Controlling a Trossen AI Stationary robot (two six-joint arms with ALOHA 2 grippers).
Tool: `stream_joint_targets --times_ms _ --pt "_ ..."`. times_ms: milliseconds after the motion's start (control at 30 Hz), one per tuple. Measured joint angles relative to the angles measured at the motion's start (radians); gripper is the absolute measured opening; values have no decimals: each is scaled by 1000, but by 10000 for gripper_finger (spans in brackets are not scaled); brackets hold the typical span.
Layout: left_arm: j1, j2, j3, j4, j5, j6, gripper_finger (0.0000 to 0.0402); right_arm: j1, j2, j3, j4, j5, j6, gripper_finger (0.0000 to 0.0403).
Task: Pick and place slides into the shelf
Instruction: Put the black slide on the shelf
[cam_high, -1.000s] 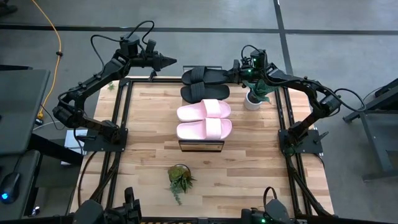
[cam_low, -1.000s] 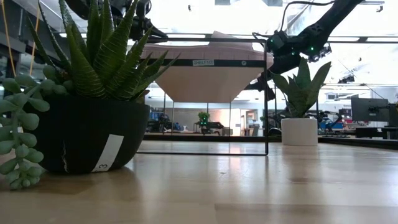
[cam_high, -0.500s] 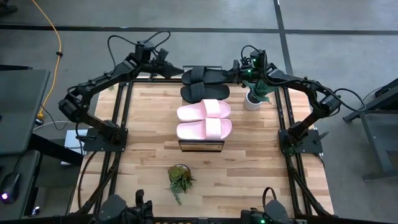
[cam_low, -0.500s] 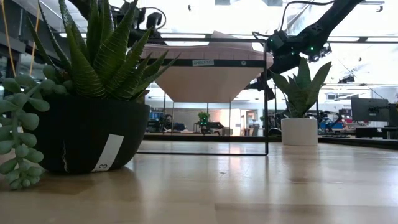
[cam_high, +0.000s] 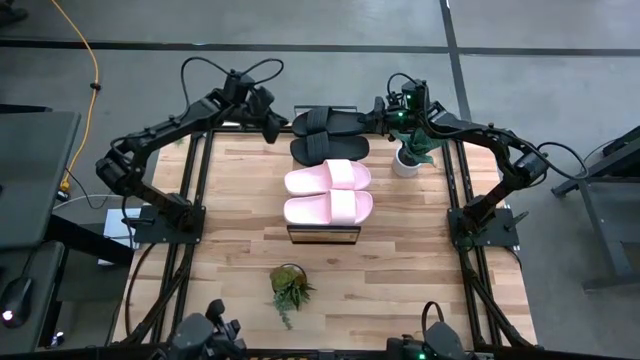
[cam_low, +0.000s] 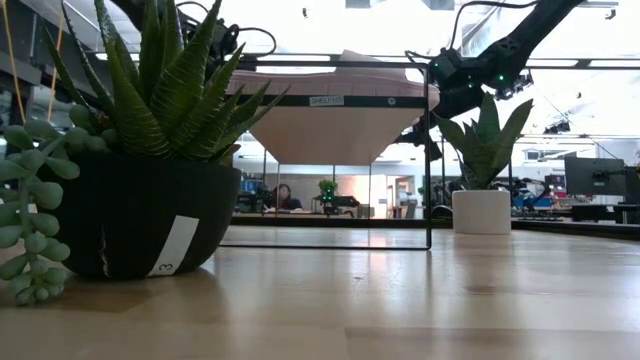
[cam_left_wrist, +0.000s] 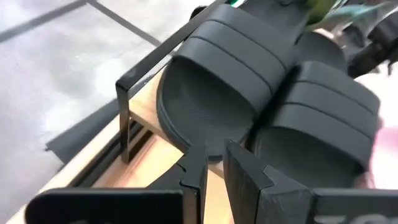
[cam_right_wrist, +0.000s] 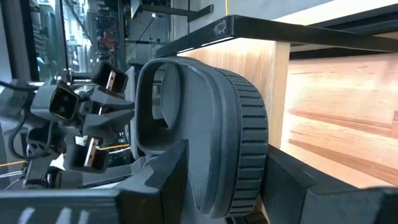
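Overhead, wood-plank table (cam_high: 230, 260) on grey concrete floor (cam_high: 330, 20), yellow cable (cam_high: 88, 75) far left. Two potted plants: dark pot (cam_high: 288, 284) near front, white pot (cam_high: 405, 162) by right arm. Shelf (cam_high: 324, 233) runs down table middle, light wood top, thin black frame. Four slides sit on it in a row: two black slides (cam_high: 330, 135) at far end, two pink slides (cam_high: 329, 193) nearer. Right gripper (cam_high: 381, 116) is clamped on the heel of the farthest black slide (cam_right_wrist: 217, 143). Left gripper (cam_high: 272, 128) is just beside the black pair's other end, fingers (cam_left_wrist: 199, 171) nearly closed, holding nothing.
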Motion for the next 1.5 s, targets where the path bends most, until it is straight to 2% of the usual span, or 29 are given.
stream_joint_targets --times_ms 300,633,1300,1500 --pt "-54 31 0 23 -63 105 40 0 0 0 0 0 3 162" --pt "-58 62 0 77 -101 106 40 0 0 0 1 0 2 162" --pt "-59 106 0 120 -99 116 40 0 0 0 1 3 -6 162" --pt "-59 134 42 95 -101 125 40 0 0 0 1 3 -6 162"
